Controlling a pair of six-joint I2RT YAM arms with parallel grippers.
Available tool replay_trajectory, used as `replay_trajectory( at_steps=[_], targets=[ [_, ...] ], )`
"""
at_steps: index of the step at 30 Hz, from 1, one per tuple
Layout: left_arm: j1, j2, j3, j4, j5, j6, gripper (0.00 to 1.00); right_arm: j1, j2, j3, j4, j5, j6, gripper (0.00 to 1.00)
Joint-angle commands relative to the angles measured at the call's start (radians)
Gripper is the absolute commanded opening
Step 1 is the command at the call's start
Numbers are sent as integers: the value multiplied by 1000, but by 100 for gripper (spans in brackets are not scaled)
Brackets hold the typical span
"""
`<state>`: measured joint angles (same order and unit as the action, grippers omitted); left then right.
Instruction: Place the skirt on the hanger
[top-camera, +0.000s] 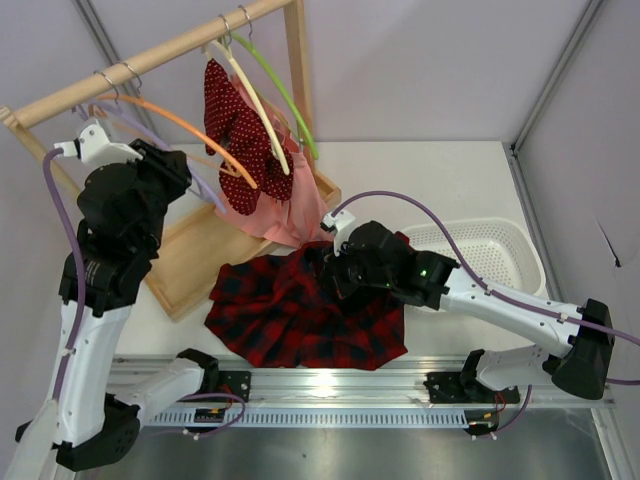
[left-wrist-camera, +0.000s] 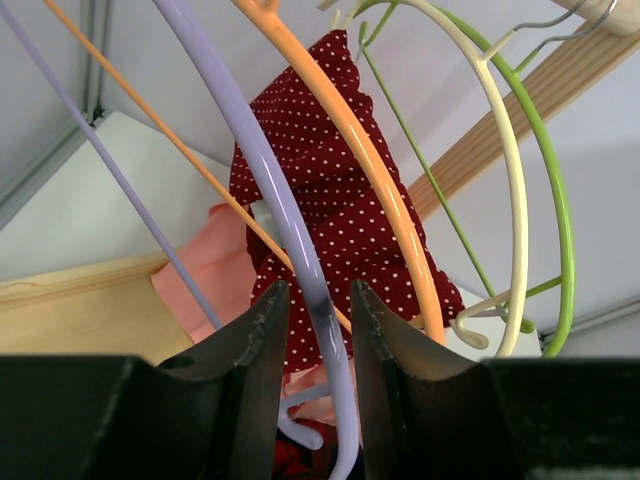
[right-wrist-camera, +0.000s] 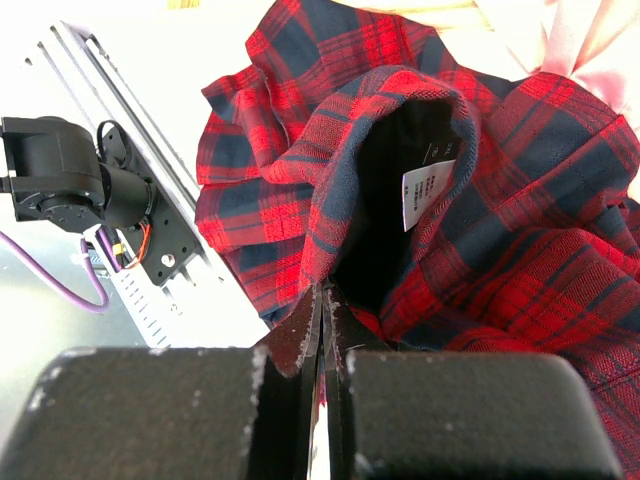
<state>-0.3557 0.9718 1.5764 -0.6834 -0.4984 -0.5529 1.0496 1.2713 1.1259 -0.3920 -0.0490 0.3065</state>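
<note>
The right gripper (right-wrist-camera: 322, 300) has its 2 fingers pressed flat together, pinching the edge of the skirt (right-wrist-camera: 500, 250) at its waist opening. That rim is lifted into an open loop with a white label (right-wrist-camera: 428, 192) showing inside. The left gripper (left-wrist-camera: 318, 290) stands with its fingers only narrowly apart on either side of 1 arm of the hanger (left-wrist-camera: 290, 220). Whether the pads press the plastic I cannot tell.

The skirt is red and dark navy plaid. Most of it lies spread and rumpled on the white table (top-camera: 430, 180), near the front edge between the 2 arm bases. The hanger is thin and pale lavender and hangs on the wooden rail (top-camera: 150, 60) of a rack, at its left end.

Beside it hang an orange hanger (left-wrist-camera: 370, 170), a cream hanger (left-wrist-camera: 512, 200) and a green hanger (left-wrist-camera: 560, 200). A red dotted garment (left-wrist-camera: 340, 200) and a pink garment (top-camera: 290, 200) droop to the rack's wooden base (top-camera: 195, 265). A white basket (top-camera: 500, 250) sits to the right. Pale walls close in the table.
</note>
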Motion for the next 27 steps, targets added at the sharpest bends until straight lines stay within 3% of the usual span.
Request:
replay_trajectory(
  at_steps=[1,2,5,9,11,22,25,27],
  targets=[
    [14,-7,0,16,-48,70,41,1,-27,8,21,14,5,0],
    [12,1,10,15,-43,77,48,0,-29,8,22,15,6,0],
    [12,60,60,-4,-29,99,58,0,-26,12,21,17,5,0],
    [12,137,121,-45,-57,117,59,1,-32,14,15,26,9,0],
    [12,157,134,-73,-95,123,53,1,-36,12,9,37,11,0],
    [12,70,60,-82,-213,171,38,-2,-29,14,15,25,9,0],
    [14,70,82,-94,-233,203,26,-2,-18,20,15,20,9,0],
    [12,74,108,-126,-255,222,23,0,-20,23,15,20,9,0]
  ],
)
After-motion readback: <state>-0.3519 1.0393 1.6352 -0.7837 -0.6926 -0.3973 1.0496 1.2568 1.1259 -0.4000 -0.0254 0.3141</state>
